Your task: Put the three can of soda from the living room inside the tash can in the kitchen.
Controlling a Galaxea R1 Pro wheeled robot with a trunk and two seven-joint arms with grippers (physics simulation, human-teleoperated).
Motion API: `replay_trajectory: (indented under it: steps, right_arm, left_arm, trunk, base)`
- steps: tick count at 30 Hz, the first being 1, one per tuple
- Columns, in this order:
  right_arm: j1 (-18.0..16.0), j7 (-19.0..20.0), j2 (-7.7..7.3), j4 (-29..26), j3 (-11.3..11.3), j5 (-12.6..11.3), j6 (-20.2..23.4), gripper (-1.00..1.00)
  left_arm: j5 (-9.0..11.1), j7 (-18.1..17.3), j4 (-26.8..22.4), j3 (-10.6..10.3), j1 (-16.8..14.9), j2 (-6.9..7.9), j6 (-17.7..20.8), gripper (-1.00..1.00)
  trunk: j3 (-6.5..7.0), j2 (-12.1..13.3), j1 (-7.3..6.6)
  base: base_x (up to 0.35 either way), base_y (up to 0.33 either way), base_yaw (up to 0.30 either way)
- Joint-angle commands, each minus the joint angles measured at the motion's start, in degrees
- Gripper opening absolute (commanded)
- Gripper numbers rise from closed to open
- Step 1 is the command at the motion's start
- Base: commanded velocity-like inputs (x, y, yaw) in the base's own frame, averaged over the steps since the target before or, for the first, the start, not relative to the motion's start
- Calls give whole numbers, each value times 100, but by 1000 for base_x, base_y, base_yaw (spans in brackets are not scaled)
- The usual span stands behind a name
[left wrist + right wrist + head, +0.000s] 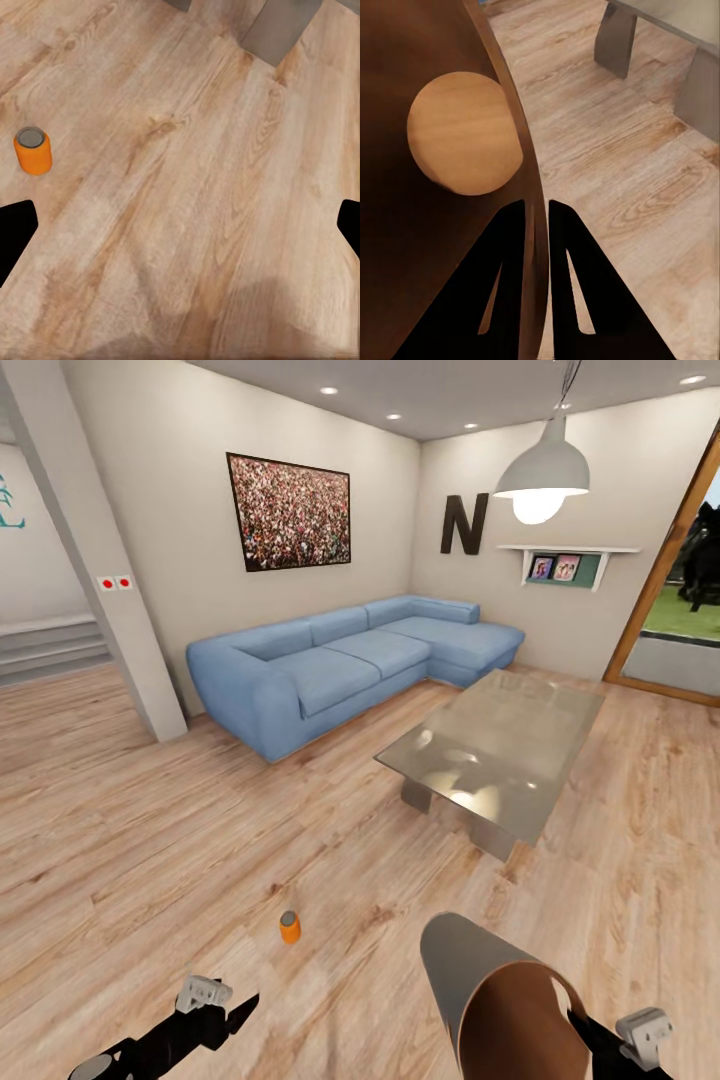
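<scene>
An orange soda can (290,927) on pale wood-grain floor (150,840); light-blue sofa (340,665); bin (500,1000) grey outside, brown inside.

Two arms in the head view, both matte black with angular links. The left tool (232,1010) carries a pale grey block on its wrist, studded with small round fittings. The right tool (590,1025) wears the same light grey block. In the right wrist view, the fingers (514,285) are flat black wedges, each cut by a narrow slot.
</scene>
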Motion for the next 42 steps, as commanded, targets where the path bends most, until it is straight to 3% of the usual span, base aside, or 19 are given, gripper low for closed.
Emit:
replay_trajectory:
  steps: [1,13,25,26,42]
  right_arm:
    - [-2,38,1,-10,-1,-30,33,-100]
    - [-2,-53,1,-10,-1,361,294,-100]
    - [415,-148,-90,-58,-137,861,-209,-100]
    - [1001,374,-92,-60,-138,-765,-248,-100]
    - [1029,374,-113,-60,-143,-755,-260,-100]
  left_arm:
    - [1,0,33,0,0,0,0,100]
    - [1,0,94,0,0,0,0,100]
    - [47,-73,473,52,392,92,-175,100]
    - [48,-73,1156,53,624,92,-176,100]
    - [45,-70,1213,54,641,95,-184,100]
  trunk:
    - [1,0,0]
    - [1,0,0]
    - [1,0,0]
    - [1,0,0]
    - [1,0,0]
  base:
    - [0,0,0]
    - [0,0,0]
    - [0,0,0]
    - [0,0,0]
    - [0,0,0]
